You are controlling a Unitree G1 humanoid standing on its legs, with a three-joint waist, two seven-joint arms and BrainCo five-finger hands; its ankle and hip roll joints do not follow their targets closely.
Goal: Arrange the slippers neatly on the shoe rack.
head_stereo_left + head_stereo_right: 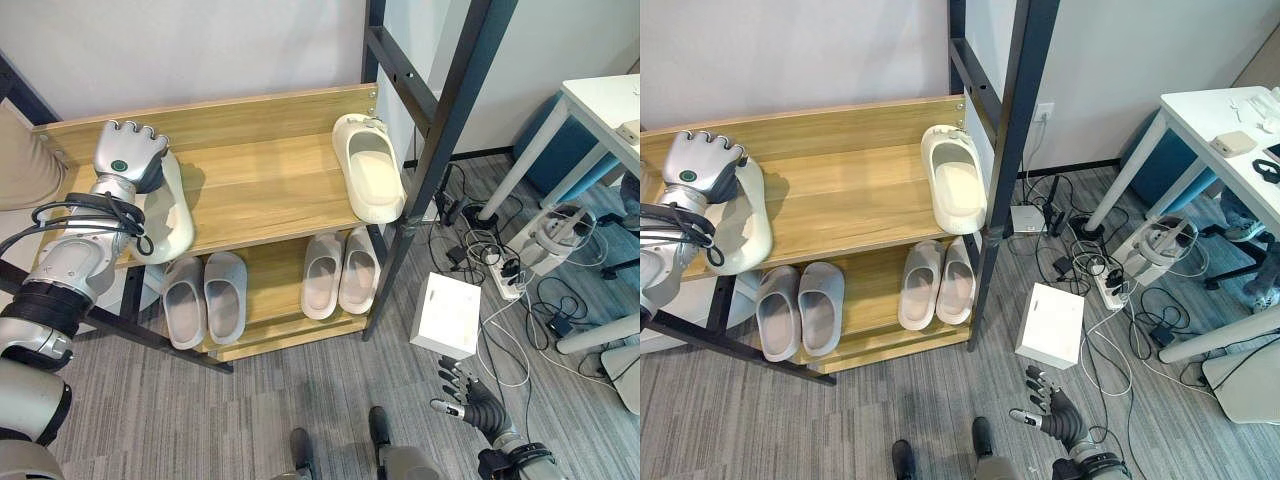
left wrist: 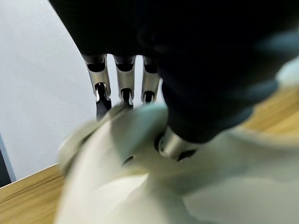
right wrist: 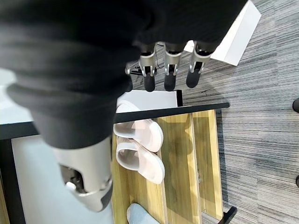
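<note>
The wooden shoe rack (image 1: 260,190) has two shelves. My left hand (image 1: 128,152) is at the left end of the top shelf, shut on a cream slipper (image 1: 172,218) that hangs partly over the shelf's front edge. In the left wrist view its fingers (image 2: 122,86) curl over the slipper (image 2: 117,186). A second cream slipper (image 1: 370,172) lies at the top shelf's right end. On the lower shelf stand a grey pair (image 1: 205,298) and a pink pair (image 1: 340,272). My right hand (image 1: 465,395) hangs low over the floor with relaxed fingers (image 3: 168,70), holding nothing.
A black metal frame post (image 1: 440,130) rises beside the rack's right end. A white box (image 1: 447,313) lies on the floor to the right. Cables and a power strip (image 1: 500,270) spread under a white desk (image 1: 610,110).
</note>
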